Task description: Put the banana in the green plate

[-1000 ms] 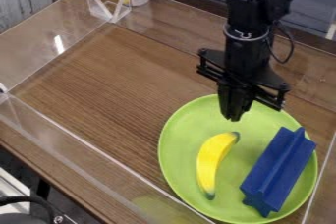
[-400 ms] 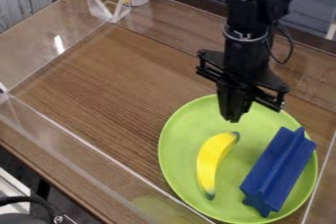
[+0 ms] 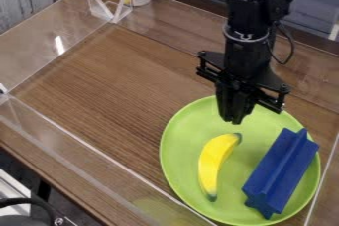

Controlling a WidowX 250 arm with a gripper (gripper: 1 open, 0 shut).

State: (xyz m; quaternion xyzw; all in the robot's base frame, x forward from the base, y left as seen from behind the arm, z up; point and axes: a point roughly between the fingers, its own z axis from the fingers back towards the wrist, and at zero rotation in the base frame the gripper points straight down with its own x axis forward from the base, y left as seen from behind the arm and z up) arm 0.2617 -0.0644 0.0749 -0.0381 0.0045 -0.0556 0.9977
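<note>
With the banana (image 3: 216,164) lying inside the green plate (image 3: 179,136) beside a blue block (image 3: 281,173), the gripper (image 3: 233,117) is hanging just above its upper tip, fingers too close-set to tell whether parted, risking nudging the fruit if it dips.

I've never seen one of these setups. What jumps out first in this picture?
The lime-green plate at the lower right of the wooden table grabs the eye, with a yellow banana lying on it beside a blue ridged block. Right over the banana's far tip hangs the black robot arm's gripper, pointing straight down.
</note>
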